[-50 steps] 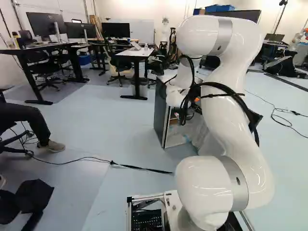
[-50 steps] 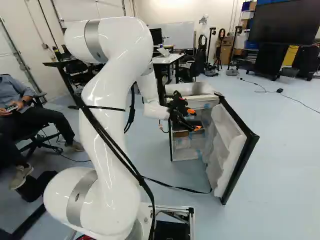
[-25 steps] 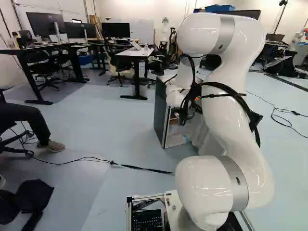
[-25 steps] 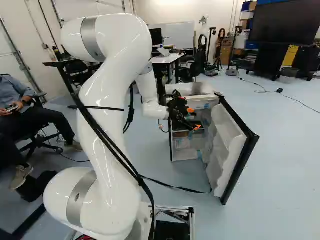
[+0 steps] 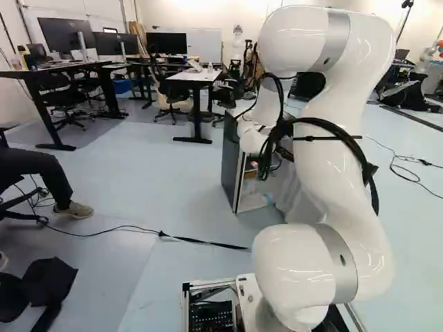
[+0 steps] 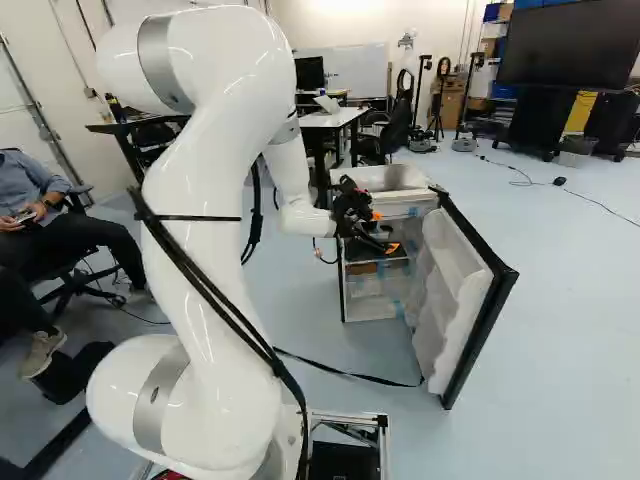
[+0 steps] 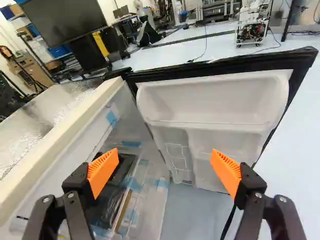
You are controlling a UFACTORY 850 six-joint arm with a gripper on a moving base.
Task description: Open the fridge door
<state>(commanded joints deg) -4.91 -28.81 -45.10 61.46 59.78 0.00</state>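
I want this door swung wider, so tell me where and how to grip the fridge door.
Best, I judge, by the free upright edge of the fridge door, coming from the base's side, one finger inside, one outside. The door stands wide open, and that edge juts toward the base, away from the hinge.

One boxy dark-sided fridge point(image 5: 230, 169), one black-edged white door point(image 6: 485, 320), one white jointed arm point(image 6: 215, 200) up close
Also counting one black two-fingered gripper point(image 6: 384, 232), two ridged orange pads point(image 7: 103, 172), three big black flat monitors point(image 5: 61, 33) at the left base view's left, one huge black screen point(image 6: 570, 45), one white rectangular whiteboard point(image 6: 360, 72), and one upright yellow panel point(image 6: 579, 112). Way too much overlap to count the black wheeled chairs point(image 5: 59, 97), lol.
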